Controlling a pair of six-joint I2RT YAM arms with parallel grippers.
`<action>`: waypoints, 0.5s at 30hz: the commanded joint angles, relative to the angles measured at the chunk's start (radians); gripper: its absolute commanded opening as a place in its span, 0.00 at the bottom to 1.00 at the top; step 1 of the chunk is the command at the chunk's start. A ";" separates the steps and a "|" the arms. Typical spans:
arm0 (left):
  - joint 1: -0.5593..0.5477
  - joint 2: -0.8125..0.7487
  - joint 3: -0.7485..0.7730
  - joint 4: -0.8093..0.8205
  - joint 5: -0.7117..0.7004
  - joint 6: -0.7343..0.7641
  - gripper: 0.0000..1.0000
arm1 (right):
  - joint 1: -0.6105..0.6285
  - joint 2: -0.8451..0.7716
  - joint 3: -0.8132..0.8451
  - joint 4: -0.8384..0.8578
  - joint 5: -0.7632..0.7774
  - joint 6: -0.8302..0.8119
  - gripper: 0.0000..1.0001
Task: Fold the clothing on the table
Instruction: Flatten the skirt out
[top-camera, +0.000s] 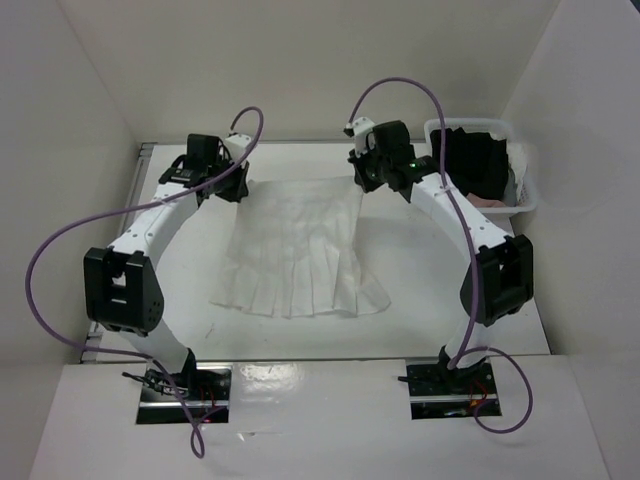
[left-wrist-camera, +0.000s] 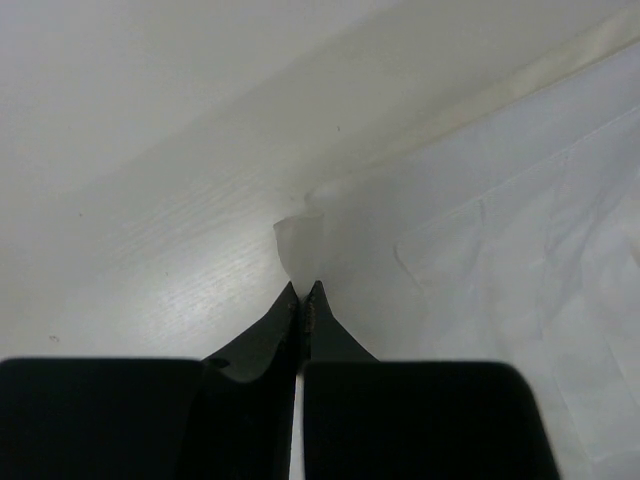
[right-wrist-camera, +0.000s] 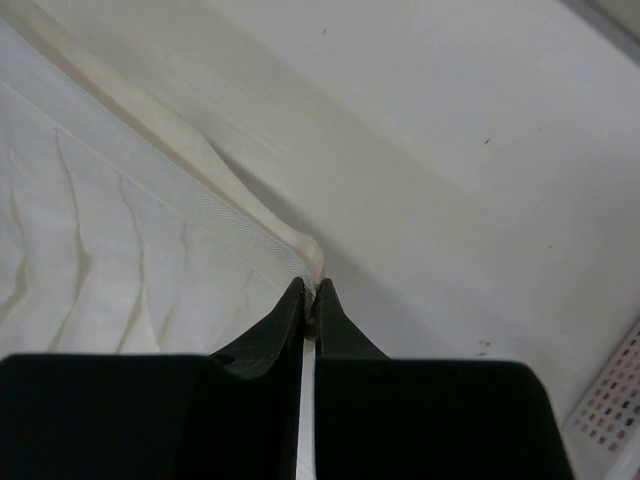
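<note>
Pinching the clothing (top-camera: 300, 250) by its far corners, left gripper (left-wrist-camera: 303, 290) and right gripper (right-wrist-camera: 308, 288) clamped tight, we have folded nothing yet.

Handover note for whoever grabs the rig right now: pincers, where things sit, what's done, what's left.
Left pincer: shut, pinching the far left corner of the clothing.
Right pincer: shut, pinching the far right corner at the waistband.
Where: the clothing hangs from both pincers over mid table, pleats running toward the arm bases. The bin at far right holds other garments and is not part of this job.
Done: both far corners gripped. No fold made yet.
Left: probably carry the raised far edge toward the near hem, release, then fold again as needed.
</note>
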 joint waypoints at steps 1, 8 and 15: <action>0.023 0.037 0.080 0.048 -0.054 -0.004 0.00 | -0.054 0.026 0.102 0.083 0.080 -0.037 0.00; 0.023 0.146 0.173 0.058 -0.088 -0.022 0.00 | -0.075 0.141 0.157 0.128 0.152 -0.066 0.00; 0.023 0.146 0.439 -0.029 -0.106 -0.023 0.00 | -0.104 0.150 0.425 0.053 0.161 -0.049 0.00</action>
